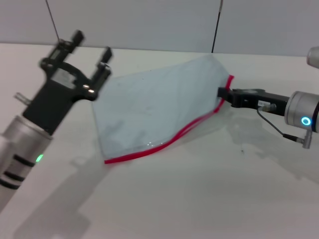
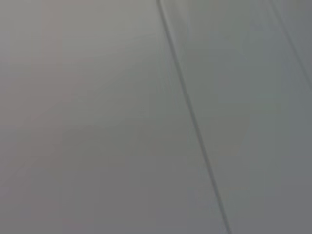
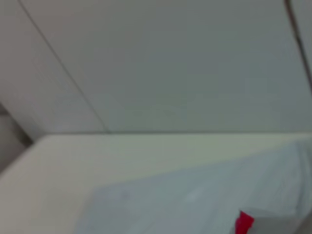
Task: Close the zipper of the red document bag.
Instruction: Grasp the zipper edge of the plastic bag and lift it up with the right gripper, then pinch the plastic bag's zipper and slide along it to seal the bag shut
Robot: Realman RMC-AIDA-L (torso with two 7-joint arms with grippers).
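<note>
The red document bag (image 1: 159, 104) is a pale blue-grey translucent pouch with its right end lifted off the white table (image 1: 209, 199). Its zipper (image 1: 164, 144) runs as a red strip along the near long edge, and the two red lines stand slightly apart toward the right end. My right gripper (image 1: 224, 93) reaches in from the right and is shut on the zipper's right end; the slider itself is hidden there. My left gripper (image 1: 92, 47) hangs open above the table, just left of the bag's far left corner. The right wrist view shows the bag (image 3: 209, 195) and a red bit of the zipper (image 3: 243, 222).
A grey wall (image 1: 149, 20) with dark seams rises behind the table's far edge. The left wrist view shows only that wall (image 2: 122, 122). A thin cable (image 1: 279, 130) loops under my right wrist.
</note>
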